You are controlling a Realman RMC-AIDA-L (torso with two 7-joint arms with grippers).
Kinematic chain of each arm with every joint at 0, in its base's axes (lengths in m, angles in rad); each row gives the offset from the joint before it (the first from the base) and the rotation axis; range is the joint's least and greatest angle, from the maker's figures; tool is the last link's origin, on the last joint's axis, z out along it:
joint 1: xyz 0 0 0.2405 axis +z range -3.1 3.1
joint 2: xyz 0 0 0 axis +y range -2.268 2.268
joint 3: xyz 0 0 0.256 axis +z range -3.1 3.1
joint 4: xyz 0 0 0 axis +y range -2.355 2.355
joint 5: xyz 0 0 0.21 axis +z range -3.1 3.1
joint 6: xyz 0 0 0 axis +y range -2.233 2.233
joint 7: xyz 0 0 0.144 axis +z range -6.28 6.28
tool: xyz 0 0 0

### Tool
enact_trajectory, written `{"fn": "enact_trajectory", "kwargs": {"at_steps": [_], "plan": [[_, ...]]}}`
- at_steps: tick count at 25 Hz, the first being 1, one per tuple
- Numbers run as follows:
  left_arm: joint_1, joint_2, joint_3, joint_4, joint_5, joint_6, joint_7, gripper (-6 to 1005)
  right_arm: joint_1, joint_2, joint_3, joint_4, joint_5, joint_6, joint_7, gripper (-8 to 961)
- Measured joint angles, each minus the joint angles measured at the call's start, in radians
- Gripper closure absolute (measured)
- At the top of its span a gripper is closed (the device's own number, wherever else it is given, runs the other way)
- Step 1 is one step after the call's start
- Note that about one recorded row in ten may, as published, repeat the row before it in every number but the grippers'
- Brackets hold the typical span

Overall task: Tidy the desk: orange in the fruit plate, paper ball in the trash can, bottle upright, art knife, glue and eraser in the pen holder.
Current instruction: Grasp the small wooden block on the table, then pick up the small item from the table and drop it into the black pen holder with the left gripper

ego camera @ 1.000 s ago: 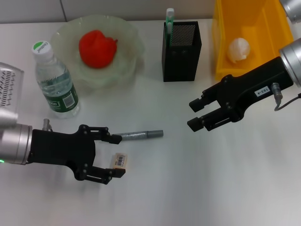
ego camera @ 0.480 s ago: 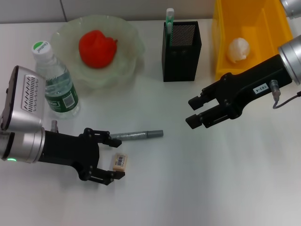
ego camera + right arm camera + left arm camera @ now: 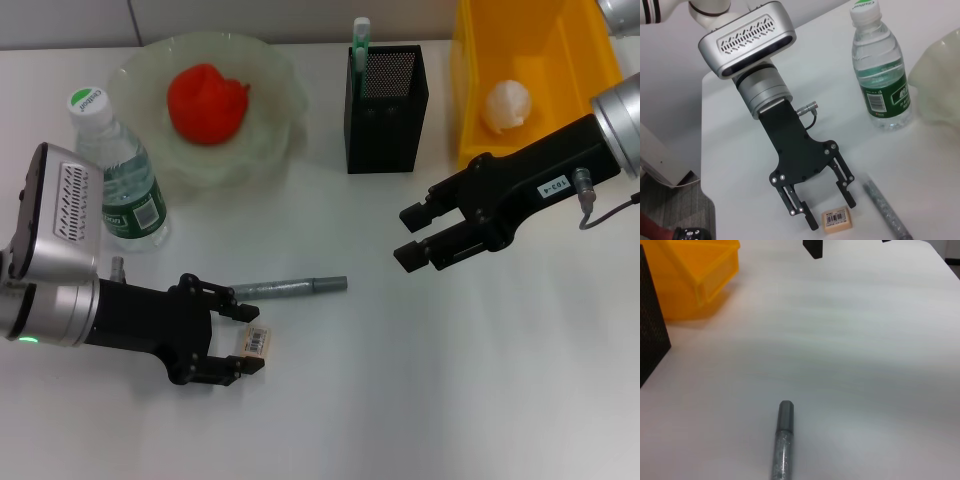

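So the left pincer (image 3: 243, 338) is low on the white surface (image 3: 400, 400), fingers spread open with the tan eraser (image 3: 256, 341) sitting right between them, barcode label up. Can't tell for sure whether either finger is touching it. The grey glue stick (image 3: 290, 288) lies flat just beyond the pincer's far finger, close enough to crowd that side.

The water bottle (image 3: 115, 180) stands upright near the left arm, just beside the pale green fruit plate (image 3: 275, 150), which has the orange (image 3: 206, 103) in it. The black mesh pen holder (image 3: 386, 95) stands at the back with the mint-green art knife (image 3: 360, 45) poking out of one corner. The paper ball (image 3: 506, 105) is inside the yellow trash can (image 3: 580, 50).

The right pincer (image 3: 412, 237) hangs open over bare surface, in front of the trash can, well apart from the eraser, holding nothing.
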Motion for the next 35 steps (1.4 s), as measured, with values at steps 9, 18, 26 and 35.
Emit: {"fn": "enact_trajectory", "kwargs": {"at_steps": [9, 18, 26, 35], "plan": [[0.000, -0.002, 0.013, 0.001, -0.006, -0.006, 0.002, 404, -0.003, 0.000, 0.000, 0.002, 0.000, 0.000, 0.001, 356], [-0.011, -0.005, 0.039, 0.000, -0.011, -0.029, 0.001, 409, -0.006, 0.000, 0.009, 0.002, 0.000, -0.001, 0.002, 358], [-0.017, -0.005, 0.042, -0.001, -0.011, -0.024, 0.000, 574, -0.006, 0.001, 0.011, 0.002, 0.001, -0.004, 0.002, 360], [-0.017, -0.004, 0.036, 0.001, -0.015, 0.006, -0.010, 598, -0.011, 0.002, 0.016, 0.002, 0.032, -0.008, 0.006, 363]]}}
